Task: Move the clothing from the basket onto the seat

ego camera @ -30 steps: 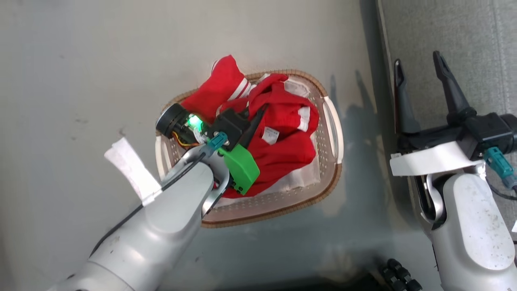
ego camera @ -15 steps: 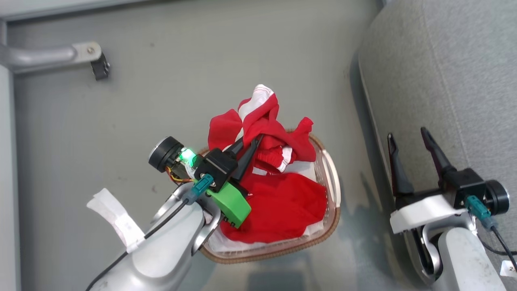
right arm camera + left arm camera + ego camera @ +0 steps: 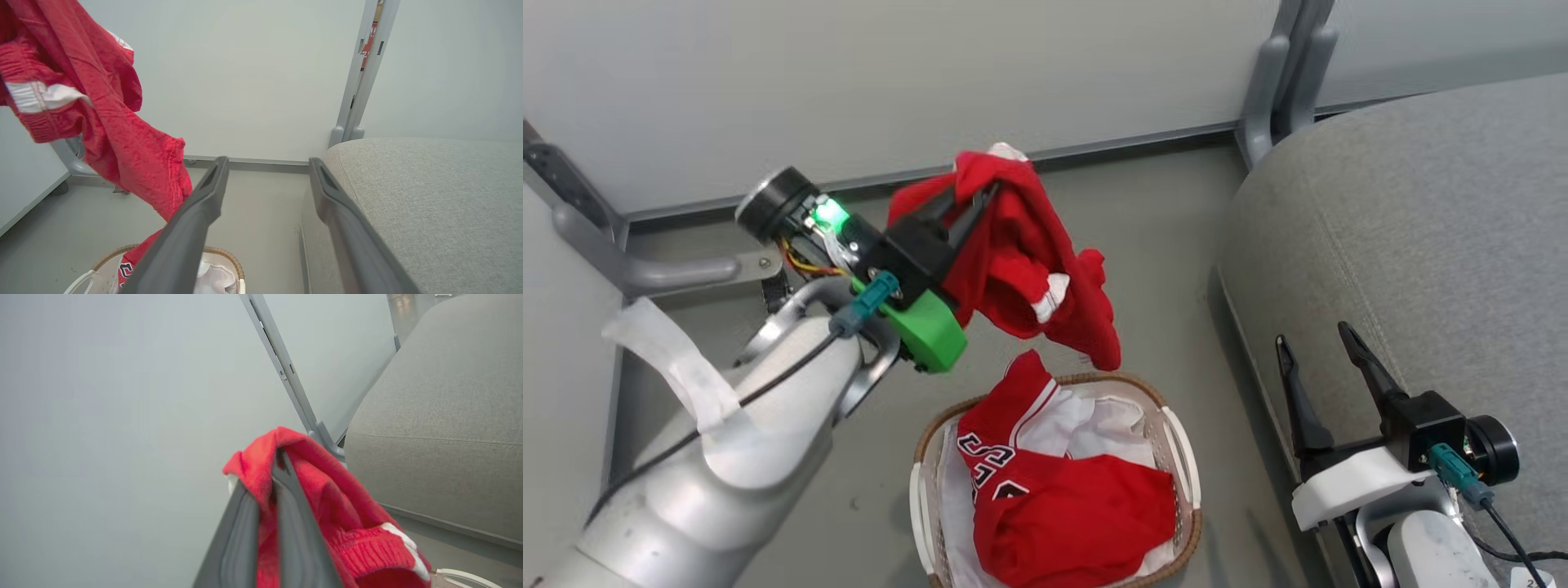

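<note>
My left gripper (image 3: pixel 976 192) is shut on a plain red garment with a white cuff (image 3: pixel 1021 269), which hangs in the air above the basket (image 3: pixel 1183 457) and clear of it. The left wrist view shows the fingers (image 3: pixel 245 522) pinching a fold of that red garment (image 3: pixel 327 498). A red-and-white jersey with black-and-white lettering (image 3: pixel 1045 498) lies in the basket on a white sheet. My right gripper (image 3: pixel 1315 347) stands open and holds nothing beside the grey seat (image 3: pixel 1421 220), at its left edge. In the right wrist view the hanging garment (image 3: pixel 102 122) is at the upper left of my right gripper (image 3: pixel 267 163).
A pale wall with a grey baseboard runs behind. A grey upright post (image 3: pixel 1278 73) stands by the seat's far corner. A grey metal leg and bracket (image 3: pixel 678 269) sit on the floor at the left. The floor (image 3: pixel 1160 220) between basket and wall is bare.
My left gripper has lifted the plain red garment up out of the basket, uncovering the jersey. The head camera has tilted up, so the wall has come into view. The right gripper stays open.
</note>
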Tool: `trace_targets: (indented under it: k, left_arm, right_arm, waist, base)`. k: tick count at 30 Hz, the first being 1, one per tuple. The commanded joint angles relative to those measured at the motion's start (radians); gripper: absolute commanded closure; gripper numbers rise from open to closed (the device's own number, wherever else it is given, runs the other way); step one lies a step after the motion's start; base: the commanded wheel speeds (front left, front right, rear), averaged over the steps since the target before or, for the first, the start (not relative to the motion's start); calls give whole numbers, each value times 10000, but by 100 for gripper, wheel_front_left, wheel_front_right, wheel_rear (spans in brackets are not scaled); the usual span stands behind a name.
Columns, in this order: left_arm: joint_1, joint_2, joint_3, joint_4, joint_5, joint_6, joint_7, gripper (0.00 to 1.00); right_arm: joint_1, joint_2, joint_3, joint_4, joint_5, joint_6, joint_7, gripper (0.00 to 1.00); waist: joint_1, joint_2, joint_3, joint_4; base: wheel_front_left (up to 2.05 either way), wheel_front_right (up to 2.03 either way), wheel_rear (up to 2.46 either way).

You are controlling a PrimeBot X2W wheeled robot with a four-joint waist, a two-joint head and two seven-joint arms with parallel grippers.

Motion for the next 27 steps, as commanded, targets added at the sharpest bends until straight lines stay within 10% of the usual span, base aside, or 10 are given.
trace_targets:
  k: [1, 12, 27]
  left_arm:
    - [-371, 194, 39, -88, -70, -33, 123, 100]
    - [-1623, 744, 268, -705, -513, -38, 889, 100]
    - [-1285, 35, -428, -1388, -796, 60, 1367, 100]
  right_arm:
    - [124, -35, 87, 27, 50, -10, -49, 0]
    - [-854, -38, 1678, -260, 156, -10, -49, 0]
    - [-2453, -40, 3626, 915, -161, -10, -49, 0]
  waist:
    - [1, 32, -560, -217]
    - [1, 32, -720, -364]
    - [1, 32, -959, 287]
  base:
    - [0, 0, 0]
    - [0, 0, 0]
    - [0, 0, 0]
